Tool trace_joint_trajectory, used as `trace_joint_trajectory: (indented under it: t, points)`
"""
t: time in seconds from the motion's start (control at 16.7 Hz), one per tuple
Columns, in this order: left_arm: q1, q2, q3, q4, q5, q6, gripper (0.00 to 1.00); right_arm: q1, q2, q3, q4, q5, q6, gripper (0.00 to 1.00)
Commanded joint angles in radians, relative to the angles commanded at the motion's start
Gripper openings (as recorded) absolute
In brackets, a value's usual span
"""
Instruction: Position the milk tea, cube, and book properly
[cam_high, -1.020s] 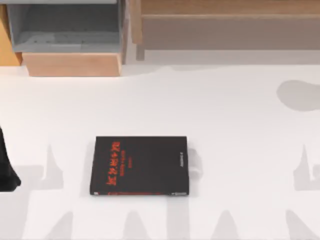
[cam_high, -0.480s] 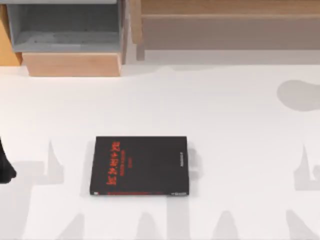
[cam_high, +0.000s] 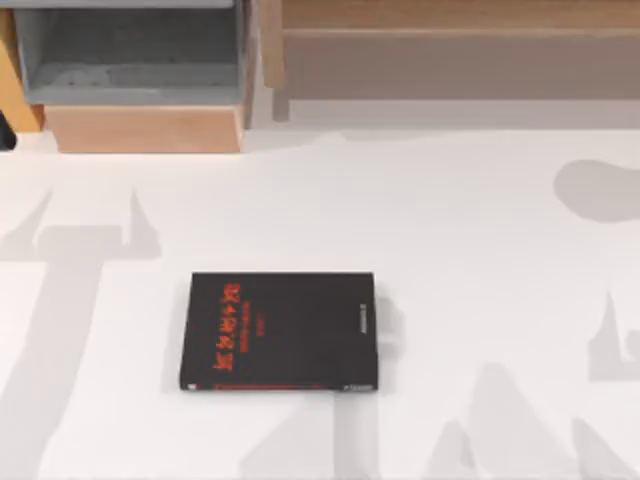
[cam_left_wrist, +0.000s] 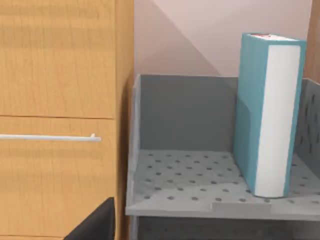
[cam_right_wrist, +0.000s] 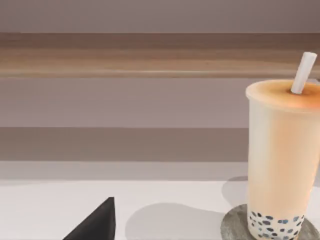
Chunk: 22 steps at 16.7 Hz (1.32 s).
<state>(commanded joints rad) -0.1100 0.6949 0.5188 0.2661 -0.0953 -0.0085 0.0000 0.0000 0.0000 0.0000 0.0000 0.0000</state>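
Observation:
The book (cam_high: 280, 330), black with red characters, lies flat on the white table near the middle. In the left wrist view, a teal book (cam_left_wrist: 267, 115) with white page edges stands upright in a grey perforated shelf tray (cam_left_wrist: 190, 185). The milk tea (cam_right_wrist: 282, 155), a pale orange cup with a white straw and dark pearls, stands on a round grey coaster (cam_right_wrist: 235, 227). A dark part of my left gripper (cam_left_wrist: 95, 225) shows before the shelf, and my left arm (cam_high: 4, 130) sits at the table's back left edge. A dark part of my right gripper (cam_right_wrist: 95, 222) shows near the milk tea. The cube is out of view.
A wooden cabinet (cam_left_wrist: 60, 100) with a thin drawer handle stands beside the grey shelf (cam_high: 130, 60) at the back left. A long wooden ledge (cam_high: 450, 50) runs along the back right. Arm shadows fall across the table's left and front.
My left arm has moved from the front left edge toward the back left, near the shelf; its shadow shifted with it. The black book has stayed put.

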Motion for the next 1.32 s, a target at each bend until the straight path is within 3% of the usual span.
trace_joint_trajectory:
  t: [0.42,0.66,0.9,1.32]
  points:
    - [-0.102,0.801,0.466,0.233,-0.083,-0.004,1.00,0.000,0.000,0.000,0.000,0.000,0.000,1.00]
    - [-0.142,1.096,0.660,0.332,-0.120,-0.004,1.00,0.000,0.000,0.000,0.000,0.000,0.000,1.00]
    - [-0.161,1.222,0.753,0.379,-0.138,-0.004,1.00,0.000,0.000,0.000,0.000,0.000,0.000,1.00]
    - [-0.156,1.235,0.766,0.376,-0.135,-0.005,1.00,0.000,0.000,0.000,0.000,0.000,0.000,1.00]
